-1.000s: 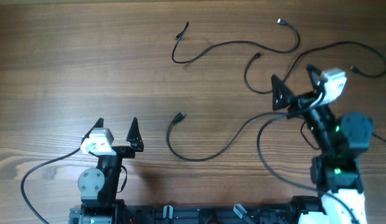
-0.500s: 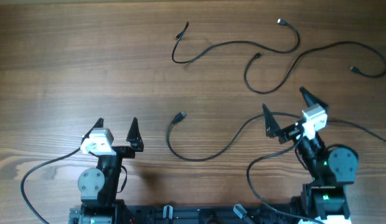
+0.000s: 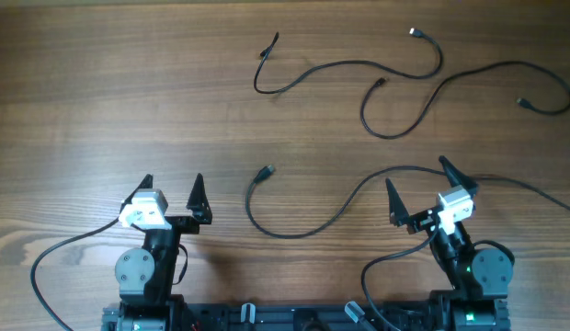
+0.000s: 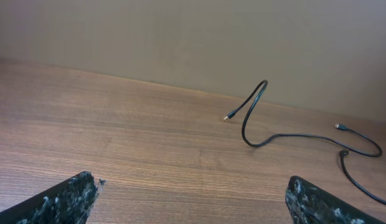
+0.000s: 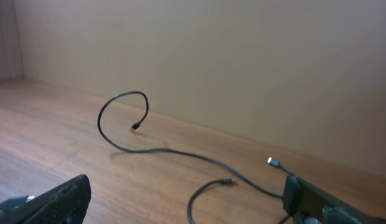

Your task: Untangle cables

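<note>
Three thin black cables lie apart on the wooden table. One cable (image 3: 359, 64) curves along the far side. A second cable (image 3: 432, 97) loops to the far right. The third cable (image 3: 303, 230) bends from mid-table out to the right edge, passing under my right gripper (image 3: 416, 172), which stands open above it. In the right wrist view a looped cable (image 5: 180, 152) and a curled cable end (image 5: 199, 193) lie beyond the open right gripper (image 5: 188, 182). My left gripper (image 3: 172, 180) is open at the near left, with nothing between its jaws. The left wrist view shows the open left gripper (image 4: 192, 180) and a distant cable (image 4: 255, 102).
Thick black arm wires trail beside the left base (image 3: 55, 253) and the right base (image 3: 368, 276) at the near edge. The bare wood table (image 3: 129, 92) stretches far left. A beige wall (image 5: 243, 62) backs the table.
My right arm has drawn back from the far right cables toward the near edge, jaws still open. The left arm and the cables have not moved.
</note>
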